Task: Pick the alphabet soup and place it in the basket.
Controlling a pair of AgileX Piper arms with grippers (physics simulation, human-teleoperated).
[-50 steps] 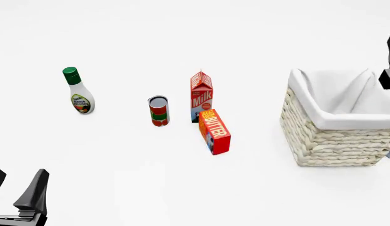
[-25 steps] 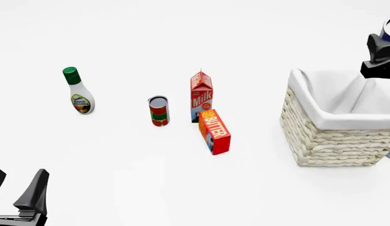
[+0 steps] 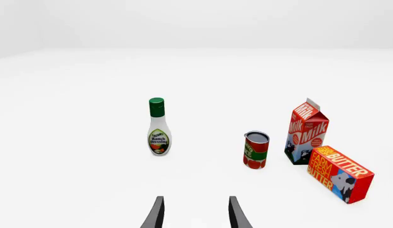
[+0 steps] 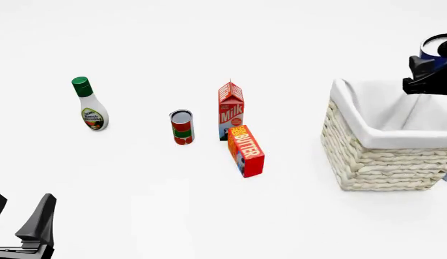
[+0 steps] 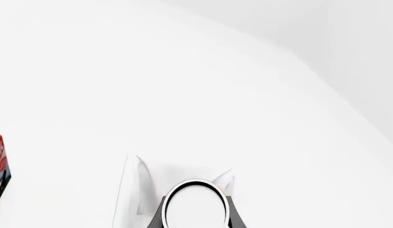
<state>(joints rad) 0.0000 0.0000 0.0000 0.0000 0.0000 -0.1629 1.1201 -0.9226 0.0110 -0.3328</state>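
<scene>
The front camera looks down from high in front of the milk carton (image 4: 231,109), which the low left wrist camera shares, nearer.

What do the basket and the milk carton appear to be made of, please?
The basket looks like pale woven wicker, shown by its braided rows, with a soft white cloth lining folded over the rim. The milk carton seems to be printed paperboard, with a folded gable top.

The milk carton (image 3: 306,132) reads "Milk" in white on its red faces. The butter box (image 3: 340,174), farther from the left gripper (image 3: 195,216) than the can on that side, carries "FARM FRESH BUTTER" — and "BUTTER" again on its top. The dressing bottle (image 3: 158,128), straight ahead of those fingers, says "Ranch Dressing". The red-and-green can (image 3: 255,150) bears print too small to read.
</scene>
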